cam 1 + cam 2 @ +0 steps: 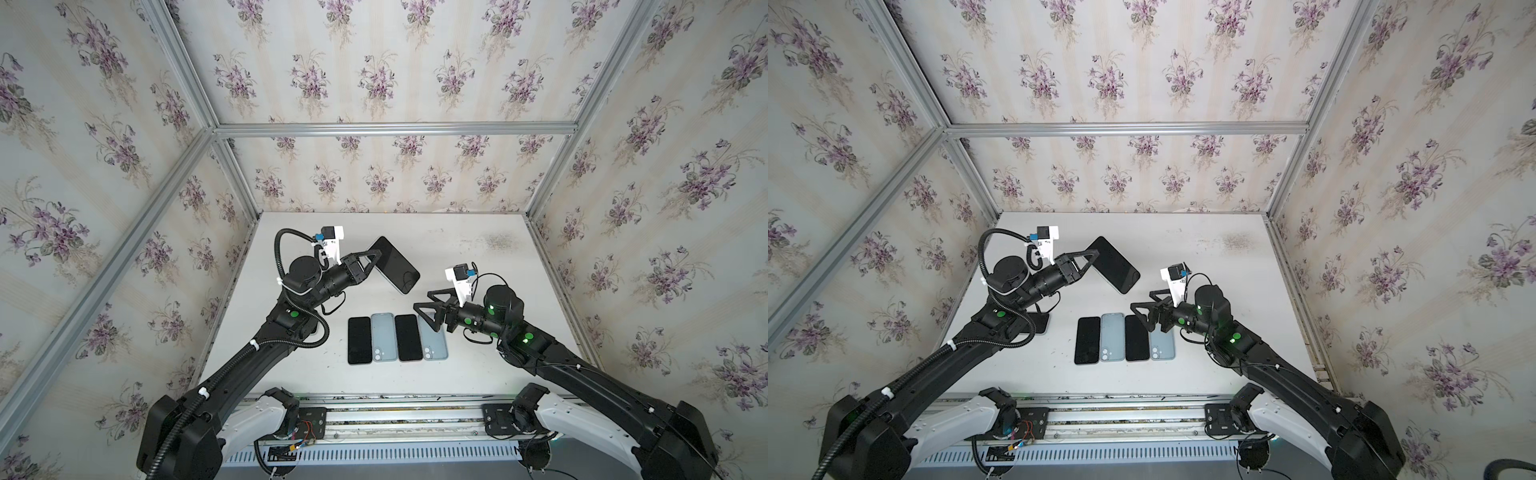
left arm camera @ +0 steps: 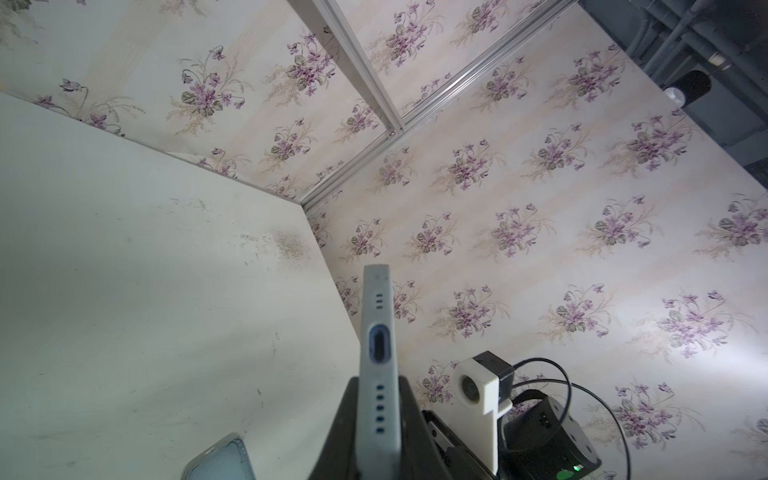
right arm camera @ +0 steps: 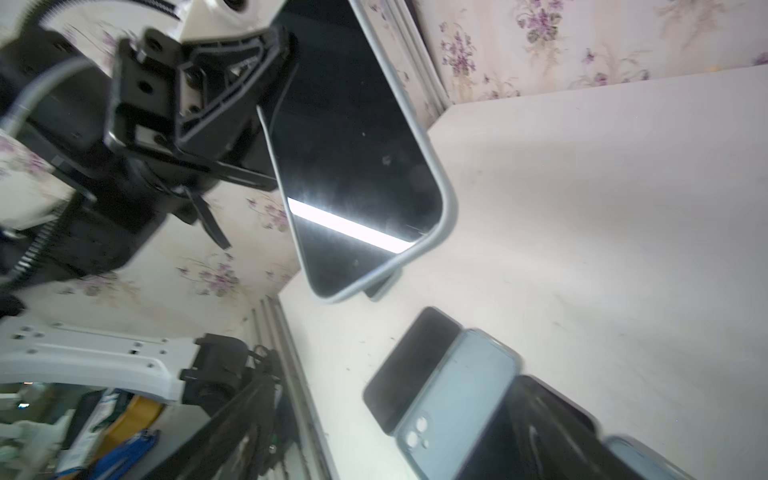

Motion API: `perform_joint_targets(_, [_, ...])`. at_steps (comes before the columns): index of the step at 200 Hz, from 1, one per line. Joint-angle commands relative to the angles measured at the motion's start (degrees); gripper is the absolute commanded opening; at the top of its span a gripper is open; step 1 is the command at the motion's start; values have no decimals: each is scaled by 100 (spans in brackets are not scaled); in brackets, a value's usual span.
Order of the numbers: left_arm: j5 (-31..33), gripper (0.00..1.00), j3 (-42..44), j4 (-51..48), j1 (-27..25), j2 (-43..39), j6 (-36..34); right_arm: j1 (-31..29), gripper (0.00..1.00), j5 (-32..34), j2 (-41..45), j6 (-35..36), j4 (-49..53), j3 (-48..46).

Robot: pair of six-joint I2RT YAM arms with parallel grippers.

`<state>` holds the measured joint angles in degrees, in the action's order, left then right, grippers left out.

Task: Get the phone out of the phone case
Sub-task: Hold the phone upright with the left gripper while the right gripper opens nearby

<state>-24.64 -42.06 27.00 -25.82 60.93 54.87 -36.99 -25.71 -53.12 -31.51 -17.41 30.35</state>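
Closest to my base, just beneath my right gripper (image 1: 423, 301), four flat slabs lie side by side and touching on the white tabletop (image 1: 478, 257), their long axes pointing away from me. They are a black glass-fronted phone (image 1: 359, 340), a pale blue slab with two round lenses (image 1: 382, 337), a second black phone (image 1: 408, 337), and a second pale blue slab (image 1: 437, 347) whose far end sits under my right fingers. I cannot tell whether the blue ones are face-down phones or empty cases.

My right jaws stand wide apart, holding nothing. Beyond them and to their left, my left gripper (image 1: 377, 254) is clamped on the port end of the black-screened phone (image 1: 395, 266), held clear of the table. It sits inside its pale grey-blue soft case (image 2: 376, 316), rim all round the screen. Its long axis runs from my left fingertips toward the right gripper, screen tilted up toward my base.
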Motion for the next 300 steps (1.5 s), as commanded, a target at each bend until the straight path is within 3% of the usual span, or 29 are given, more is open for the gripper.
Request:
perform_joint_targets(1, [-119, 0, 134, 1126, 7, -121, 456, -9, 88, -739, -204, -1112, -2012, -179])
perform_joint_targets(31, [-174, 0, 285, 1580, 2, -181, 750, -57, 77, -1020, -726, -1794, -3607, -334])
perform_joint_targets(71, [-176, 0, 431, 1833, -2, -276, 923, -197, 59, -1022, -1136, -2074, -4372, -368])
perform_joint_targets(97, [-133, 0, 484, 1850, -2, -306, 938, -314, 48, -980, -1232, -2035, -4395, -348])
perform_joint_targets(125, [-131, 0, 480, 1835, -2, -287, 954, -429, 46, -900, -1287, -1966, -4408, -367])
perform_joint_targets(165, [-119, 0, 484, 1835, -10, -272, 960, -484, 33, -866, -1316, -1912, -4389, -393])
perform_joint_targets(249, [-189, 0, 471, 1835, -10, -253, 922, -484, 16, -854, -1350, -1774, -4387, -437])
perform_joint_targets(300, [-381, 0, 369, 1707, -14, -235, 1067, -484, 1, -1152, -1350, -1187, -4315, -486])
